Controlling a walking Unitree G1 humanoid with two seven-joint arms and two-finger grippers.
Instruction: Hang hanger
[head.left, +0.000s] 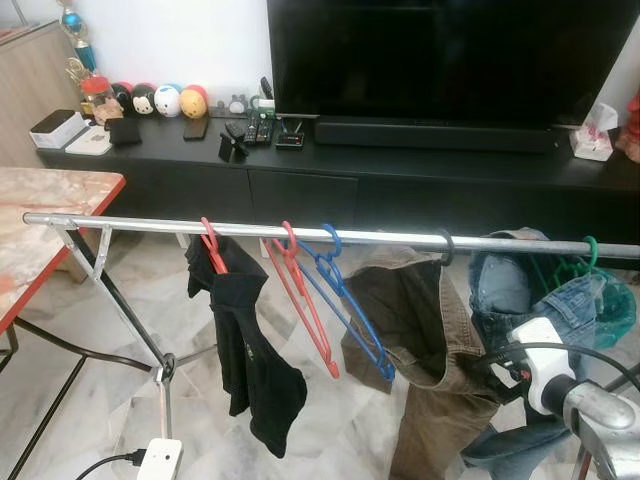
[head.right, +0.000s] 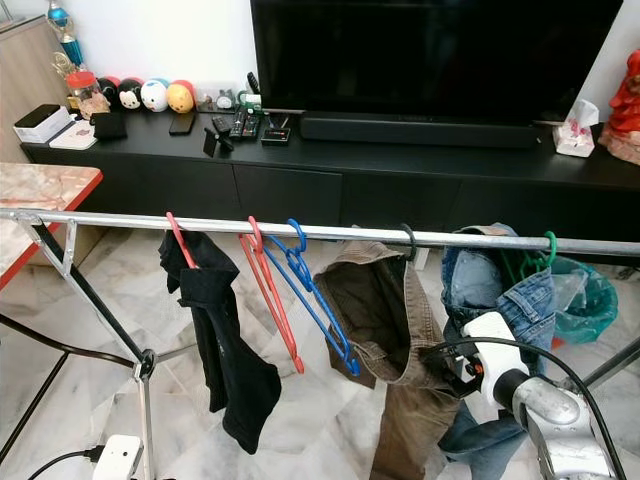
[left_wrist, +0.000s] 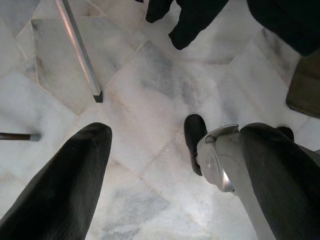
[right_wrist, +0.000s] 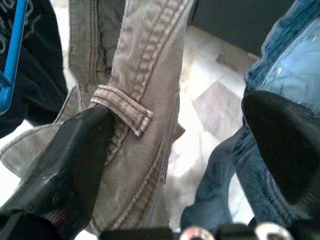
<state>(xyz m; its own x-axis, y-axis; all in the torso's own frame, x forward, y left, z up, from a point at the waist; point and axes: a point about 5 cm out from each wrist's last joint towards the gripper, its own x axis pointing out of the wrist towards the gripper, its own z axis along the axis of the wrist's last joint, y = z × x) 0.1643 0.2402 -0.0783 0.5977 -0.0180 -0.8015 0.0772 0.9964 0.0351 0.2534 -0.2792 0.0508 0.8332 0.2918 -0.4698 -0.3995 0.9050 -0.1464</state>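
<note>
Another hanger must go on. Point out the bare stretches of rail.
The rail is bare from its left end to the black top's hanger. Short gaps separate the red hanger, blue hanger and trousers. The right end is crowded.

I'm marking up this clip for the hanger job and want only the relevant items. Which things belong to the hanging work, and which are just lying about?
Belong to the job:
metal rail
red hanger
blue hanger
olive trousers
jeans
black garment
right gripper, open beside the olive trousers

Just lying about:
television
round plush toys
tissue box
power strip
</note>
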